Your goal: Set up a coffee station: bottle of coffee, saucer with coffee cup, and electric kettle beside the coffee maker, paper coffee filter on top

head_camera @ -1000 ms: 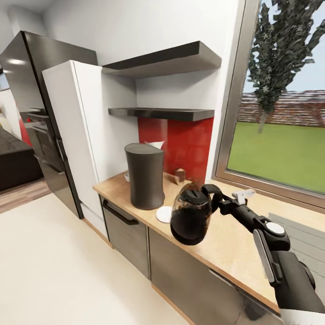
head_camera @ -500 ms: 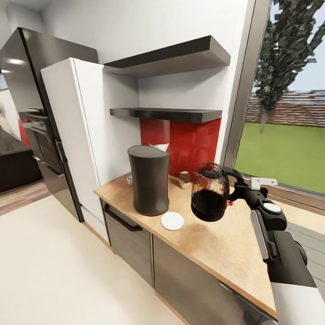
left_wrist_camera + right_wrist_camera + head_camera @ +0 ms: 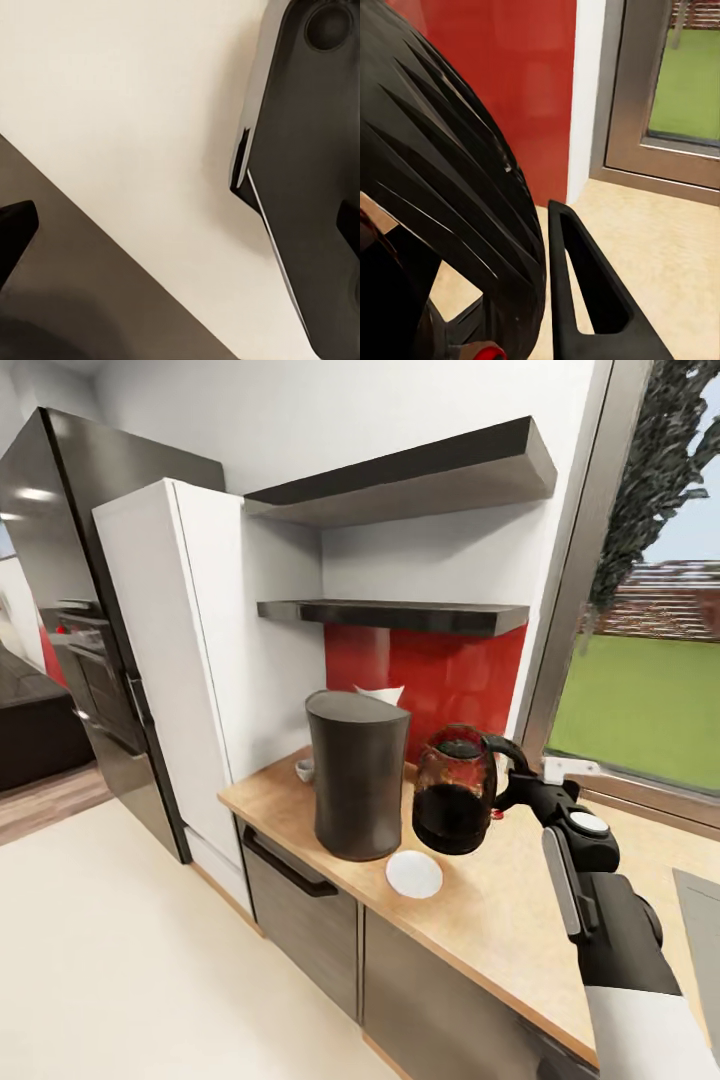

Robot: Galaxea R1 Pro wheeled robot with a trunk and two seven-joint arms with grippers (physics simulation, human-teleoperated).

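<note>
Head view: right end effector [image 3: 515, 792] grips electric kettle [image 3: 455, 790] beside coffee maker [image 3: 357, 775].

You face a wood countertop [image 3: 500, 920] | red backsplash [image 3: 450, 670] | two dark shelves [image 3: 400, 615] | window [image 3: 650, 690] right | refrigerator [image 3: 70, 610] left | cream floor [image 3: 120, 960].

The robot's right arm [image 3: 600, 920]: matte black segments, a grey side strip, a round white cap, white casing nearest the trunk.
</note>
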